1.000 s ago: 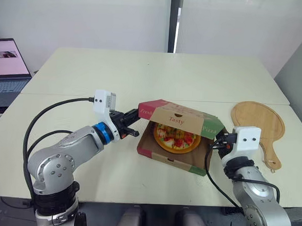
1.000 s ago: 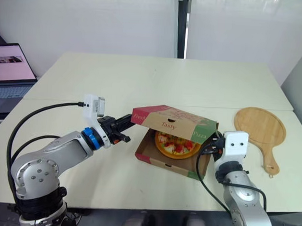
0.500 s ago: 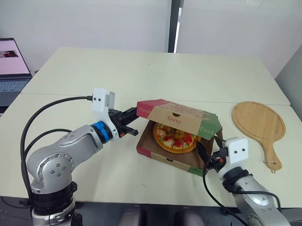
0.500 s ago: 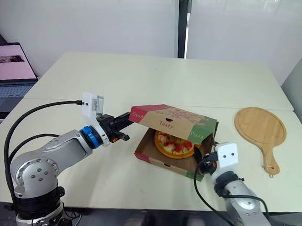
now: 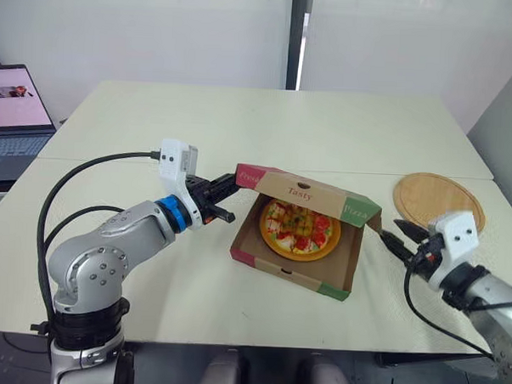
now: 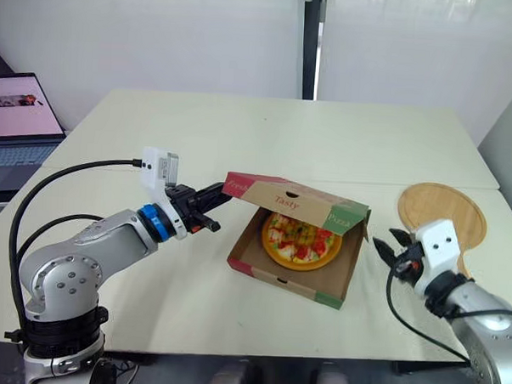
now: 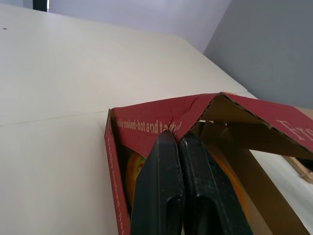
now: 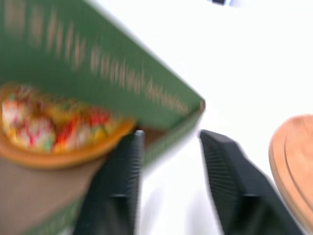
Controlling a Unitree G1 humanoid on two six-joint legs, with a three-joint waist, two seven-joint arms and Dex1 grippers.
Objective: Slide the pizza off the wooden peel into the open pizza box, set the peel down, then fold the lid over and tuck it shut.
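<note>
Pizza (image 5: 299, 230) in cardboard box (image 5: 278, 268), lid (image 5: 311, 194) half-lowered over it, wooden peel (image 6: 447, 202) to its right, apparently flat

In the 2 head views the slanting lid (image 5: 311, 194) hides the far edge of the pizza (image 5: 299, 230) — and in the left wrist view the fingers (image 7: 166, 196) of the left gripper (image 7: 177, 138) cover most of it. The handle of the peel (image 5: 438, 198) is hidden behind the wrist of the right gripper (image 5: 389, 228). The right wrist view is blurred — the lid's lettering is unreadable and the peel is cut off at the edge. The laptop (image 5: 17, 113) is cropped by the frame.
</note>
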